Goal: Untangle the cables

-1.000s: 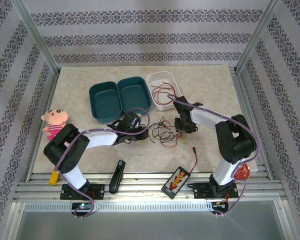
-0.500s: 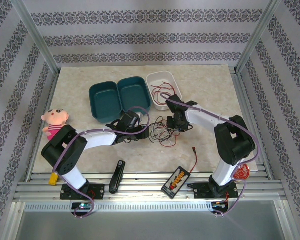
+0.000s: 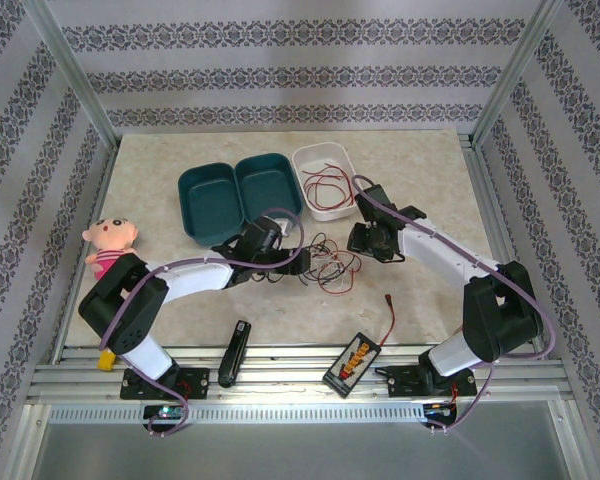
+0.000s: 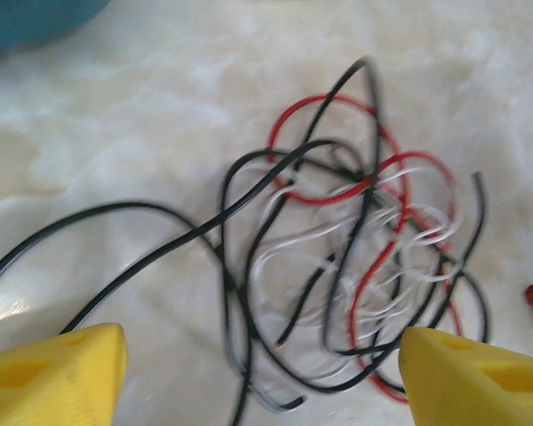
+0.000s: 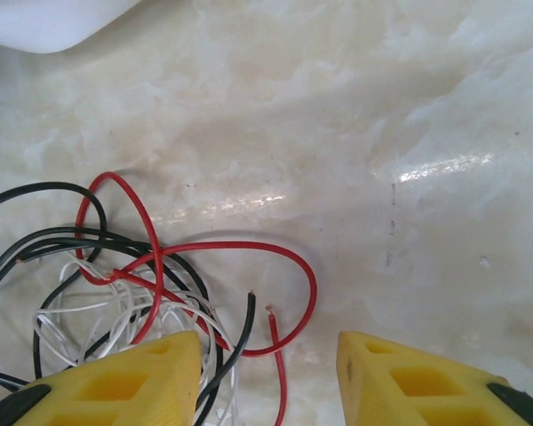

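Observation:
The thin red, black and white cables lie in one tangle on the marble table. In the left wrist view the red cable, the black cable and the white cable loop through each other. My left gripper sits at the tangle's left edge. It is open, with black strands on the table between its yellow fingers. My right gripper hovers at the tangle's right edge. It is open over a red loop and loose black and red ends.
An open teal box and a white tray holding a thin red wire stand behind the tangle. A doll lies at the left. A black-and-yellow box with its red lead and a black bar lie near the front edge.
My left gripper has risen slightly at the tangle's edge. My right arm has lifted, its elbow swinging right, and its gripper has backed slightly right of the tangle.

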`<state>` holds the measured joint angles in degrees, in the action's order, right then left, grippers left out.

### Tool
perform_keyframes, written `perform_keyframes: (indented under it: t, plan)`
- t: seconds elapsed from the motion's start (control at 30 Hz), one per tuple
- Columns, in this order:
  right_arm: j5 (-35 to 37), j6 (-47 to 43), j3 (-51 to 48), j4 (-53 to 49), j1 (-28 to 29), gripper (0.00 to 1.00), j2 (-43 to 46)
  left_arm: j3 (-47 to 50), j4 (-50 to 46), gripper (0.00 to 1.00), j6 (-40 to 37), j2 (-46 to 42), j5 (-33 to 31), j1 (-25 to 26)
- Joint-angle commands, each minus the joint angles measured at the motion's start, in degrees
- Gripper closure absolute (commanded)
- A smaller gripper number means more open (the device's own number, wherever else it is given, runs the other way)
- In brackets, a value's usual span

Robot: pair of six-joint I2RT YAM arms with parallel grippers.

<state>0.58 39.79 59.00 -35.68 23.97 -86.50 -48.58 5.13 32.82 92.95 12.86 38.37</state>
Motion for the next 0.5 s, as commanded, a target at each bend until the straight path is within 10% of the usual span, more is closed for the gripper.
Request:
perform_keyframes:
  t: [0.0,0.47]
  plan:
    - [-1.96,2.95,-2.09,1.62,-1.42,0.56,1.0,-4.15,-1.53,0.18,-4.4,1.03,-1.15,1.2]
    - [-10.23,7.83,-9.19,8.76,-6.59,0.59,1.77,-13.72,-5.41,0.22,-9.11,12.87,3.12,1.97]
